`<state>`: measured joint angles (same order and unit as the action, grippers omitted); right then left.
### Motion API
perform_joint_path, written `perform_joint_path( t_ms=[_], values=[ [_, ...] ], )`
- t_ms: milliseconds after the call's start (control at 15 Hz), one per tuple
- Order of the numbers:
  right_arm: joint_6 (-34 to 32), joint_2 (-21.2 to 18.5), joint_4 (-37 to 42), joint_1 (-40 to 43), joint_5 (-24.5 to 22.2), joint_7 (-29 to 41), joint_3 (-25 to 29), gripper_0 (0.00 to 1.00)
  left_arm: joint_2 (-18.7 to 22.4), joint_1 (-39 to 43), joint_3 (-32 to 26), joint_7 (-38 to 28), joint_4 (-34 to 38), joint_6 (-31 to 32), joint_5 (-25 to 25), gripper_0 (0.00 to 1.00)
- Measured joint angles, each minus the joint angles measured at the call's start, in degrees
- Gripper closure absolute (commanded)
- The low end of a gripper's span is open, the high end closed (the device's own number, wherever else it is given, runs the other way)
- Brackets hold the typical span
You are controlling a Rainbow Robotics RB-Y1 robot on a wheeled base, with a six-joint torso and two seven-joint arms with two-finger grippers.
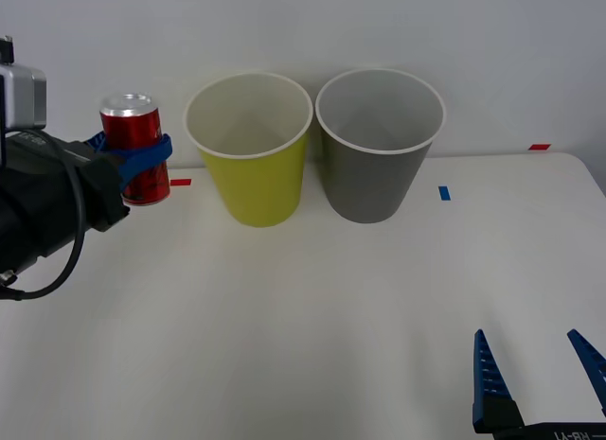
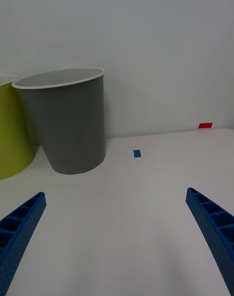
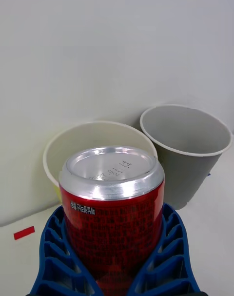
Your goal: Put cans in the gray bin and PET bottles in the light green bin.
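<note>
Left gripper point(image 1: 142, 156) is clamping the red can point(image 1: 135, 149) upright, lifted left of the light green bin point(image 1: 251, 147), high enough to clear rims. Gray bin point(image 1: 379, 142) is sitting beyond it. Right gripper point(image 1: 540, 369) is idling low, fingers spread, empty.

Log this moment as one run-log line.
left gripper: shut on red can, upright, raised left of light green bin | gray bin: no can inside | right gripper: open, idle, near table edge
</note>
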<state>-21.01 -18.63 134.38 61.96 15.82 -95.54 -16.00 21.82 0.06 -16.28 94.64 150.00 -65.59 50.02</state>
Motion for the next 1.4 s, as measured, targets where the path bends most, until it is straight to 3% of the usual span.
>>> perform_joint_path(
  t_ms=[667,1000,1400],
  values=[
    [0.0,0.0,0.0,0.0,0.0,0.0,0.0,0.00,2.7,-12.1,1.1,-0.5,0.0,-0.5,0.5,1.00],
    [0.0,0.0,0.0,0.0,0.0,0.0,0.0,0.00,2.8,-18.5,8.1,-1.0,-0.6,1.7,-6.5,1.00],
    [0.0,0.0,0.0,0.0,0.0,0.0,0.0,0.00,3.1,-25.3,17.8,-3.2,-10.9,9.1,-13.9,1.00]
  ],
)
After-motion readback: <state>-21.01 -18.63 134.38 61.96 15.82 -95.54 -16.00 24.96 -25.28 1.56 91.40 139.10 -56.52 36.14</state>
